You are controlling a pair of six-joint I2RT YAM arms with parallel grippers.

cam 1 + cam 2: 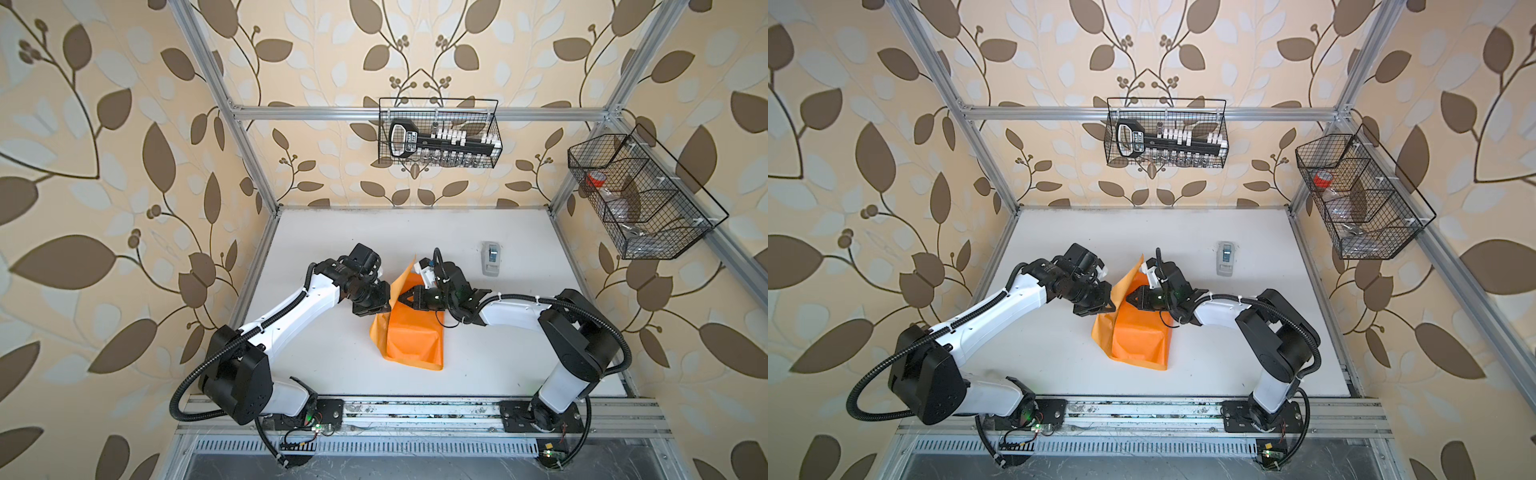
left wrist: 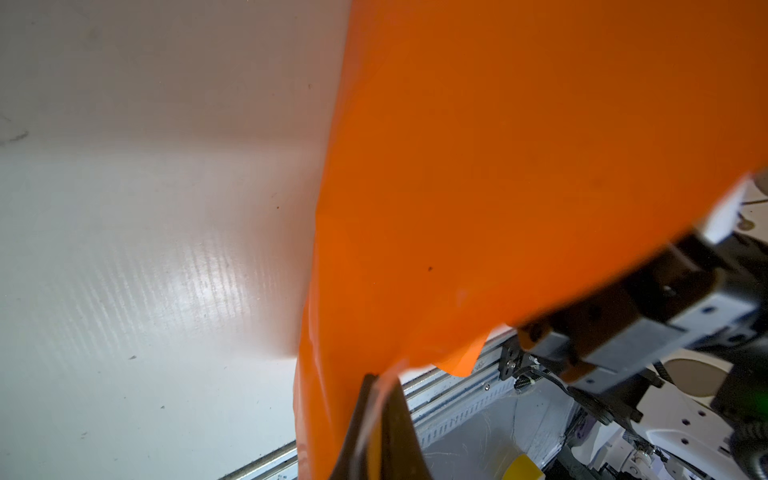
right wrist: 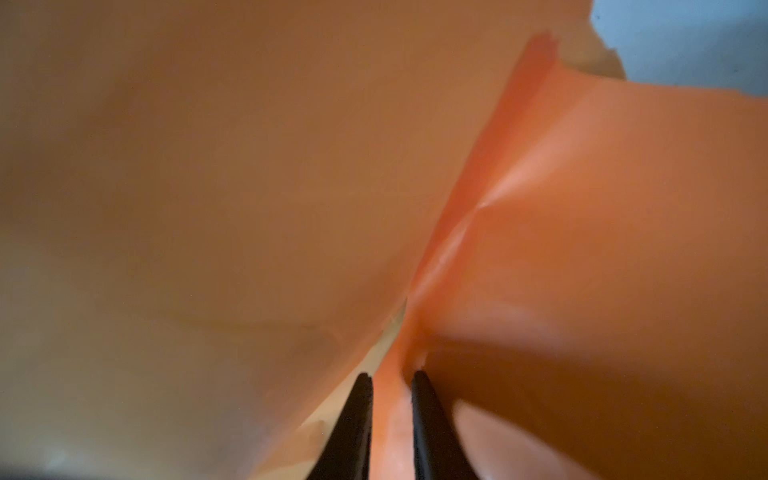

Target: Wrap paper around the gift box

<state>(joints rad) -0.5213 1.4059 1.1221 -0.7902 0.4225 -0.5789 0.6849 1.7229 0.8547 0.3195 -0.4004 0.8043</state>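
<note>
Thin glossy orange wrapping paper (image 1: 411,340): tented, gift box presumably hidden beneath; edges are pinched by closed left gripper (image 2: 380,386) and near-closed right gripper (image 3: 390,378). Tight folding, taping outstanding.

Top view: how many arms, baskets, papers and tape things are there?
arms: 2, the left arm and the right arm
baskets: 2, the back basket and the side basket
paper: 1, orange
tape dispenser: 1
Total: 6
</note>
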